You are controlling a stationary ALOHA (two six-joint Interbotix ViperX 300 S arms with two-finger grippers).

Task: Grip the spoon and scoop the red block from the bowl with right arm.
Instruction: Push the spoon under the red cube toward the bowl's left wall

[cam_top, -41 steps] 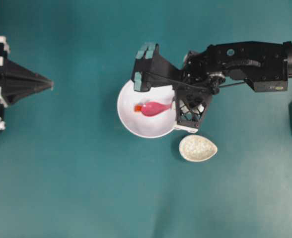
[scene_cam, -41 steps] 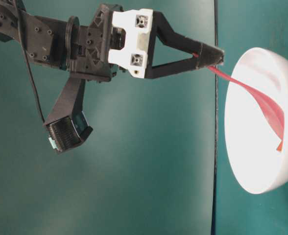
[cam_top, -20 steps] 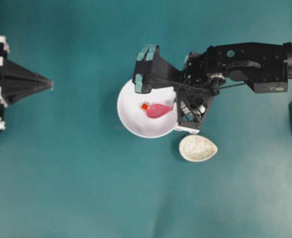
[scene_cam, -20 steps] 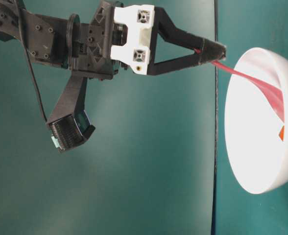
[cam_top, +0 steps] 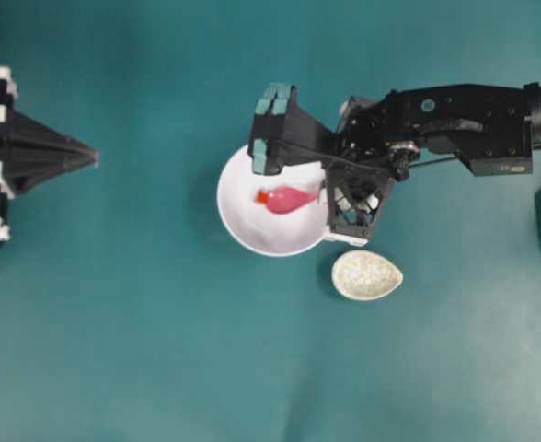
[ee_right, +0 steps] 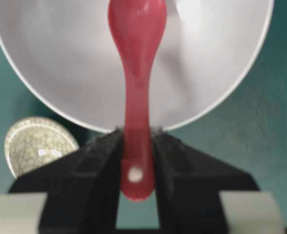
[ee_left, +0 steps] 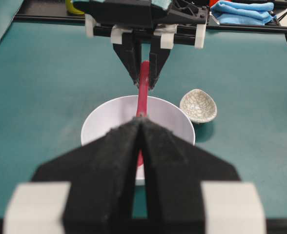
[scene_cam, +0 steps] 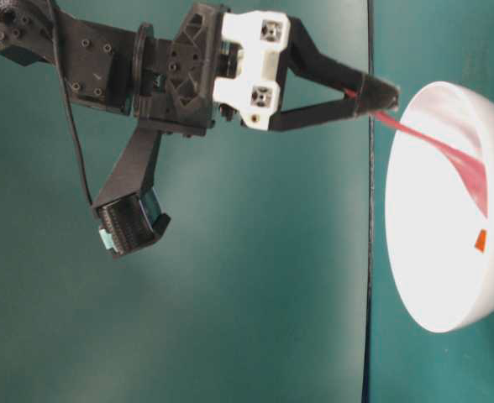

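Seen from overhead, the right arm [cam_top: 454, 115] reaches in from the upper right of the frame and ends above the right rim of the white bowl [cam_top: 243, 235], which sits just left of centre. Its right gripper [ee_right: 136, 161] is clamped on the handle of the pink spoon [ee_right: 136, 73]; the right wrist view shows both black fingers [ee_right: 97, 161] pressed against the handle's end, with a small hole visible in the plastic between them. The spoon's scoop lies inside the bowl, pointing toward the left of the overhead frame. The red block [cam_top: 262, 196] rests on the bowl's floor at the tip of the scoop, touching or just beside it; in the table-level view the block [scene_cam: 480, 240] shows as a small orange chip apart from the spoon blade, low in the bowl at the right edge. A speckled beige egg-shaped dish [cam_top: 367, 274] stands just beside the bowl, toward the lower right in the overhead view. At the far left edge, the left gripper [cam_top: 91, 157] sits well apart from the bowl, its pointed fingers [ee_left: 109, 161] pressed together with nothing between them. A folded blue cloth [ee_left: 243, 10] lies at the top right of the left wrist view. No brand, label or writing is legible in any view
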